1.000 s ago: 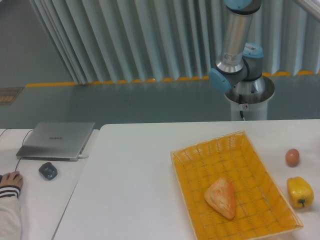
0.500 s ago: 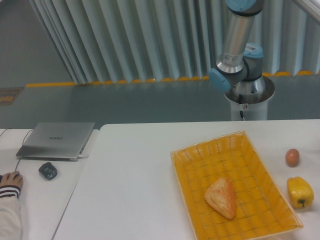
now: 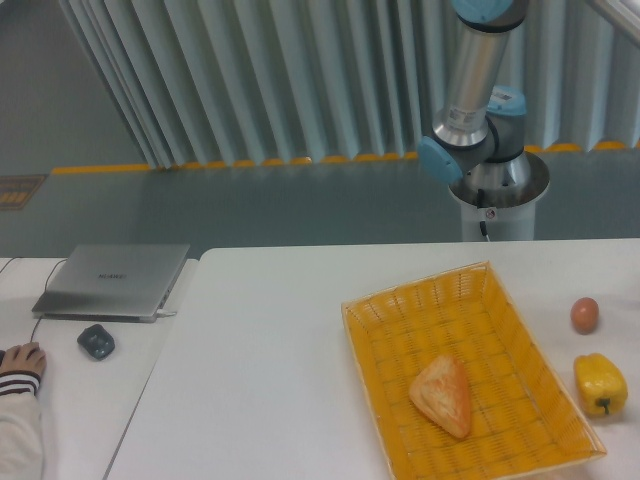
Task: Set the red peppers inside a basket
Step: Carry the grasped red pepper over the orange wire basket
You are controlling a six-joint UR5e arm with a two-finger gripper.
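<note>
You cannot see the gripper or its jaws: only the arm's base [image 3: 488, 165] and lower links stand behind the table [image 3: 270, 340], rising out of frame. Your yellow-orange basket [image 3: 400, 305] holds 1 piece of triangular bread [image 3: 443, 395]; no red pepper shows anywhere. Right of the basket lie a yellow pepper [image 3: 599, 384] and an orange ball [image 3: 585, 315].

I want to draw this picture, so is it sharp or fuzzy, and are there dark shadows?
The camera view is a bit soft and grainy; the basket weave smears together. The light is even and pale: only faint shadows sit under the yellow pepper and the egg-like ball, with no strong glare on the table. The arm is cut off at the top, so its hand is out of the picture.
</note>
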